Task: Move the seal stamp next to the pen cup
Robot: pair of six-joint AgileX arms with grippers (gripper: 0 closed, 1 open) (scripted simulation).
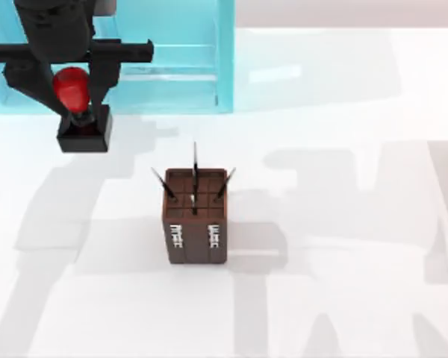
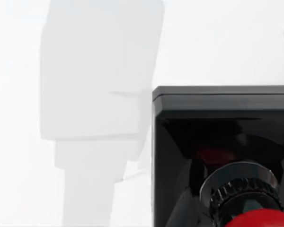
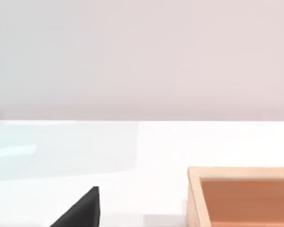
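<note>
The seal stamp (image 1: 72,88) has a glossy red round knob on a black square base, and it sits at the table's far left in the top view, just in front of the blue shelf. My left gripper (image 1: 78,104) reaches down from the far edge, its two black fingers shut on either side of the red knob. The left wrist view shows the seal stamp (image 2: 217,132) from close up, over white table. The pen cup (image 1: 196,224), a brown square box with dark pens sticking out, stands mid-table, to the right of and nearer than the stamp, well apart from it.
A large light-blue shelf unit (image 1: 172,60) stands along the far left edge, right behind the left gripper. In the right wrist view a light wooden box (image 3: 241,198) lies on the white table, and the black wedge-shaped form (image 3: 80,213) is a finger of my right gripper.
</note>
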